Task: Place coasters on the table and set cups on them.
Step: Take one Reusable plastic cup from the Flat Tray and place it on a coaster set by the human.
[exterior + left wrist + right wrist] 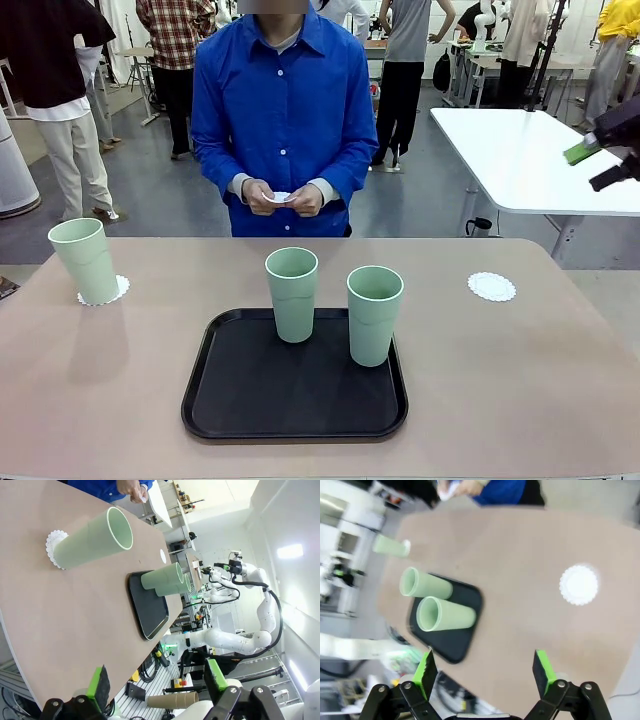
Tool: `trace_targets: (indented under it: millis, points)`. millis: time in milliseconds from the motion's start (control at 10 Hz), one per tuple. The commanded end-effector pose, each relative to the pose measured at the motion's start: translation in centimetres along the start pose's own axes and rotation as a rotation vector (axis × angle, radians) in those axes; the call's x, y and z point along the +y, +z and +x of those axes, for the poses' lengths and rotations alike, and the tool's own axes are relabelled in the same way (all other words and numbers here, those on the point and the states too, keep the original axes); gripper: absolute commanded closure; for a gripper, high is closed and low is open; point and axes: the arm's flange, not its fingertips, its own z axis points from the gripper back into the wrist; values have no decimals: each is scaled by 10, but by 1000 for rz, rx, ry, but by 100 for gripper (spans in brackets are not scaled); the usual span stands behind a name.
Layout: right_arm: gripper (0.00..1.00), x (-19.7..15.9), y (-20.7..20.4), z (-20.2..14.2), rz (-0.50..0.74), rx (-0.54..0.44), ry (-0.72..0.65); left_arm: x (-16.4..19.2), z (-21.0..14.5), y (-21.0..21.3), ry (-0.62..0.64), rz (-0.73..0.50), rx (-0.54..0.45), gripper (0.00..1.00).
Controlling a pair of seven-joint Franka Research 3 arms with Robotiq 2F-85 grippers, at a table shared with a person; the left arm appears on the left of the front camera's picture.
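Front view: two cups (292,293) crowd the black tray (240,400); left hand (155,680), right hand (485,672) both released

Black jaws, green pads (426,672)

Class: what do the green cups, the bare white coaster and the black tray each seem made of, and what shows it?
Cups: probably matte plastic; uniform pale mint, thin even rims.
Coaster: likely paper; flat, white, scalloped lacy edge.
Tray: probably plastic; dull black, moulded raised rim.
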Motion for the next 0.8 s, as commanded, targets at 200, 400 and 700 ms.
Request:
trace_targets:
  millis: [200,400,700]
  points:
    - [0,79,-73,-27,-166,264,389,-1,-2,2,-5,-8,5,0]
    - [0,99,-101,-45,-170,438,482,-1,-2,2,-5,-8,5,0]
    - [0,86,-137,-74,-115,701,526,-1,-2,2,-5,-8,5,0]
